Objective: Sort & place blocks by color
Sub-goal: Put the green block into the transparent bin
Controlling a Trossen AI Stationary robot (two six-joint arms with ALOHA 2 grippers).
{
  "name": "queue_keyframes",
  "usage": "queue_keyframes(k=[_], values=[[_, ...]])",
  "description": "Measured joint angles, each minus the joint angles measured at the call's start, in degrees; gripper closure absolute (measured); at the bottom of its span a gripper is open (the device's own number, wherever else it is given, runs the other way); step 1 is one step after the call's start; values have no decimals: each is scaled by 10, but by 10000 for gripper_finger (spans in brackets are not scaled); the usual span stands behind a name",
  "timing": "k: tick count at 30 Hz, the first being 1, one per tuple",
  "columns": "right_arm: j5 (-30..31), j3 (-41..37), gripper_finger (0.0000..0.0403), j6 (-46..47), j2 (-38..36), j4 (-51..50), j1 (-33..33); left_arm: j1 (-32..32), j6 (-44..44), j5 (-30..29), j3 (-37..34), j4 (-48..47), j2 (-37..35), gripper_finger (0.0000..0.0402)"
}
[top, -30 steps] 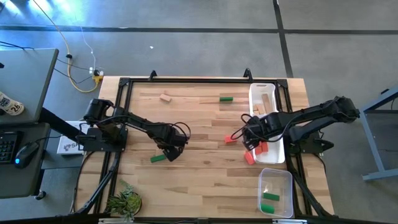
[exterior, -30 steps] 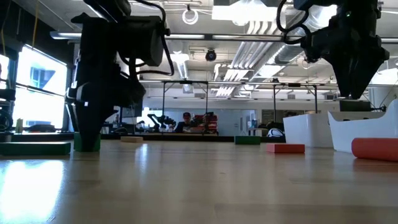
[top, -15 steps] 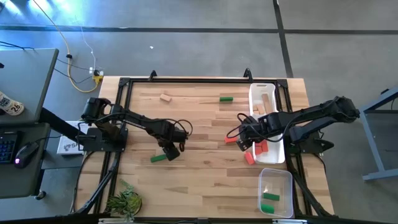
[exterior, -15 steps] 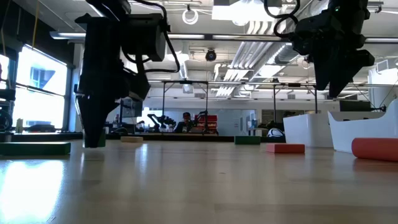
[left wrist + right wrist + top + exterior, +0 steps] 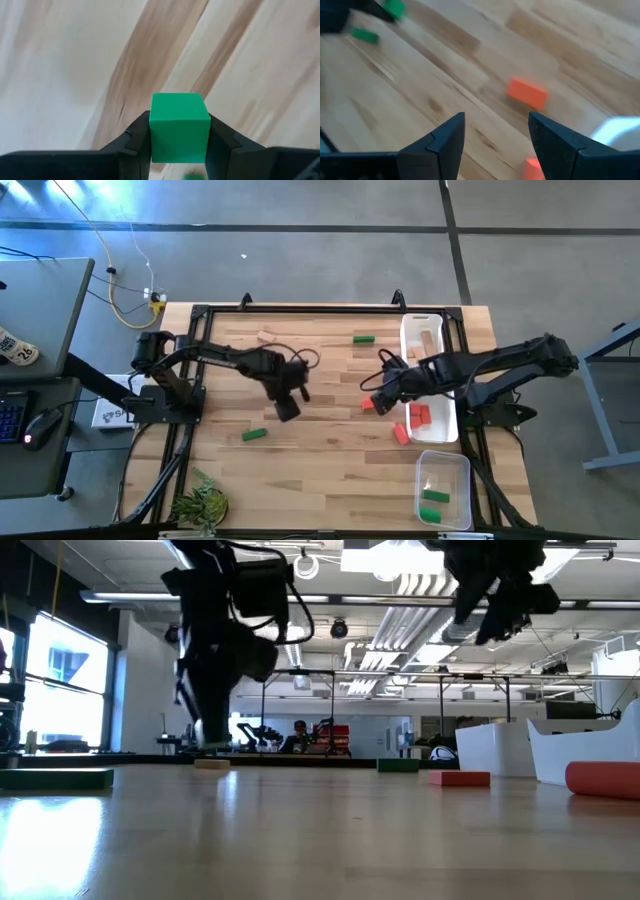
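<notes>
My left gripper hangs over the table's middle, shut on a green cube. My right gripper is open above a red block lying flat just left of the white tray. In the right wrist view that red block lies ahead of the spread fingers. Also flat on the wood are a green bar, a tan block, another green bar and a red block. My left gripper pinches the green cube by two opposite side faces, one finger on each side. The fingers point down from above. The cube is lifted clear of the table, its top face level.
The white tray at the right edge holds tan blocks and red blocks. A clear tray at the near right corner holds green blocks. A black frame borders the table. A small plant stands at the near left corner.
My left gripper has risen from the table beside the green bar, carrying the green cube up, right and toward the far edge. My right gripper has moved up and left, away from the white tray and over the red block.
</notes>
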Motion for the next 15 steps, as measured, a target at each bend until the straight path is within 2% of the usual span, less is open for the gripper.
queue_keyframes(k=[5, 10, 15], values=[[20, 16, 199, 4, 0, 26, 0, 30, 43, 51, 36, 47, 0, 298], [10, 13, 199, -7, 0, 39, 0, 51, 67, 114, 68, 89, 0, 298], [3, 13, 199, -58, 0, 61, 0, 69, 63, 205, 85, 142, 0, 298]])
